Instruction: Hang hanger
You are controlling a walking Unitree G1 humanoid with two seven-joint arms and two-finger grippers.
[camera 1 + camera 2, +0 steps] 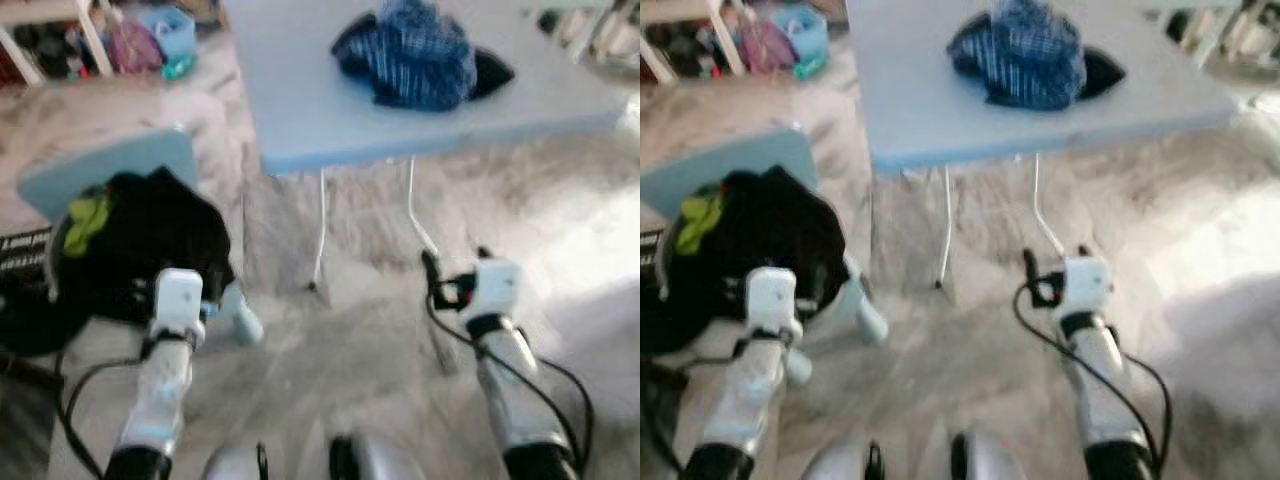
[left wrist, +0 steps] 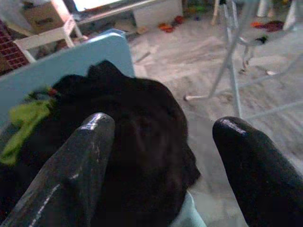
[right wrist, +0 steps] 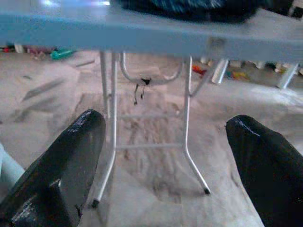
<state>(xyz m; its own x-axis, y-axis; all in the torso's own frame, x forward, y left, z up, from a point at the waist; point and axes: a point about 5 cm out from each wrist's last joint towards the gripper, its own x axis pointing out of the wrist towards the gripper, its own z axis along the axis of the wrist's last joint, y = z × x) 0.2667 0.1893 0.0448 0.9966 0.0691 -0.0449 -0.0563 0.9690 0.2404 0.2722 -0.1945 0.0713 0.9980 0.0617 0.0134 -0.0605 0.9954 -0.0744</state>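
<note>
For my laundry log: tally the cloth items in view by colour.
Blue checked garment on the table: 1
Black clothes heap on the chair: 1
Green cloth in that heap: 1
Total: 3

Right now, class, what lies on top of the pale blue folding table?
A crumpled blue plaid garment over something black lies on the pale blue folding table. Whatever the cloth covers is hidden.

2 silver arms, white wrist blocks, black cables, left gripper [image 2: 161,165] w/ 2 glossy black fingers [image 2: 71,175]
</note>
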